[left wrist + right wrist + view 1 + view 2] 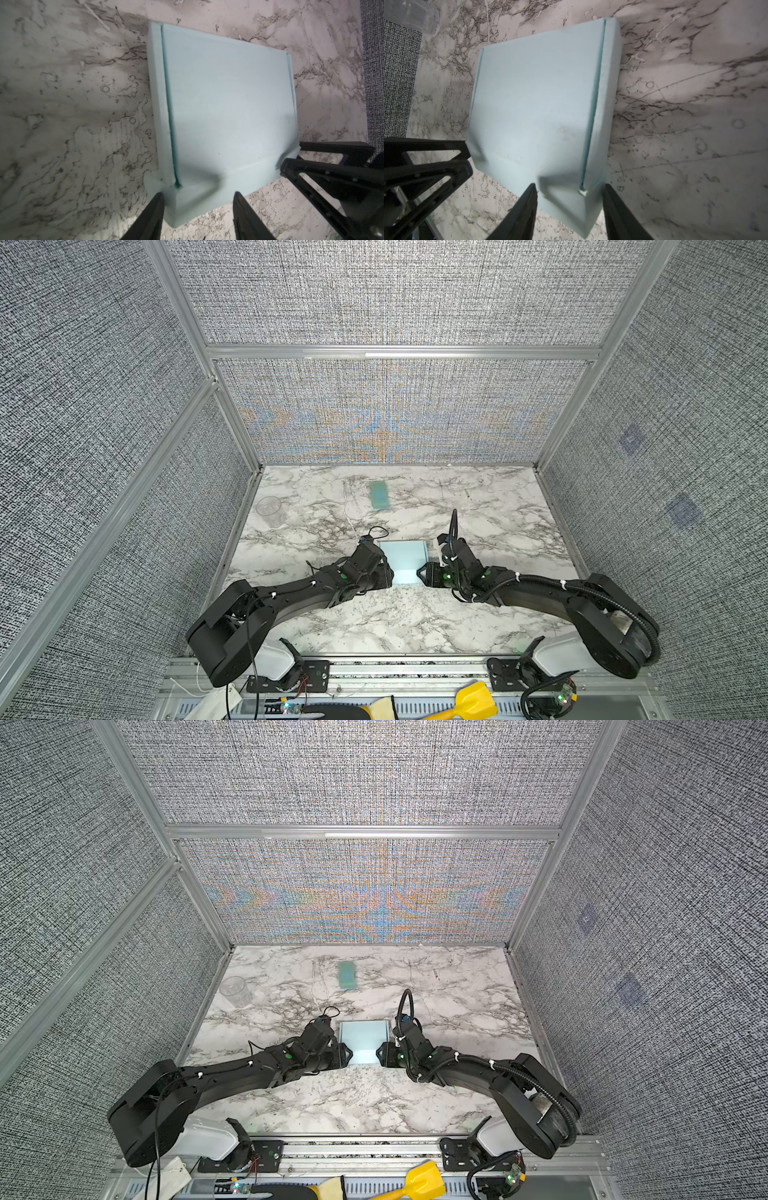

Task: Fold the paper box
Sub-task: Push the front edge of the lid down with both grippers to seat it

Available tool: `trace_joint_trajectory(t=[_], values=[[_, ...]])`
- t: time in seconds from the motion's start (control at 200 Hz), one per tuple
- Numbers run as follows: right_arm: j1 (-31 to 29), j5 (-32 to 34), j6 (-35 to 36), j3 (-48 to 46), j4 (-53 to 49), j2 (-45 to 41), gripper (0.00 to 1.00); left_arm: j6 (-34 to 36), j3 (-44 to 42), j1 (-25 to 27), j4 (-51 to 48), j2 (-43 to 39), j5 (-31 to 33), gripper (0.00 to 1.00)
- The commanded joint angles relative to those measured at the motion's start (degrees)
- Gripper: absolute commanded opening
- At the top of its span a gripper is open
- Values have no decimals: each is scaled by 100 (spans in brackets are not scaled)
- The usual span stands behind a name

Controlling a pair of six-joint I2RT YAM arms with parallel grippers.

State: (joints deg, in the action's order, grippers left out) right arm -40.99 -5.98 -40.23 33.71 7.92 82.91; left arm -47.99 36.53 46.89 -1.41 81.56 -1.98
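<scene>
The paper box (403, 558) (365, 1038) is pale sky-blue and lies on the marble table between both arms with its lid folded down. In the left wrist view my left gripper (197, 195) straddles a near corner of the box (228, 104). One finger presses the side wall and the other the front wall, which is dented. My right gripper (569, 187) pinches the other near corner of the box (539, 93) the same way, with a dent beside one finger. In both top views the left gripper (390, 572) and right gripper (420, 572) face each other across the box's near edge.
A darker teal strip (379, 494) (347, 974) lies flat near the back wall. A clear plastic cup (270, 508) (235, 990) stands at the back left. Fabric walls enclose the table on three sides. A yellow scoop (473, 699) lies below the front rail.
</scene>
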Motion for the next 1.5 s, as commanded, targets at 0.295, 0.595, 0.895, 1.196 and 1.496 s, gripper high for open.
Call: trace_joint_trajectory(t=[0.295,0.595,0.895,1.196,1.496], values=[[-49,79,-517,255,-496,-189,44,-31,187,75,49,-59,-199,52],[-58,41,-679,667,-1380,-189,45,-99,454,92,-341,-48,-405,51],[-58,-17,-660,1105,-2051,-93,45,-114,659,92,-662,5,-626,51],[-49,-136,-583,1348,-2356,128,45,-18,961,91,-1054,43,-850,51],[-35,-209,-630,1389,-2335,119,45,-52,1024,85,-994,159,-1230,50]])
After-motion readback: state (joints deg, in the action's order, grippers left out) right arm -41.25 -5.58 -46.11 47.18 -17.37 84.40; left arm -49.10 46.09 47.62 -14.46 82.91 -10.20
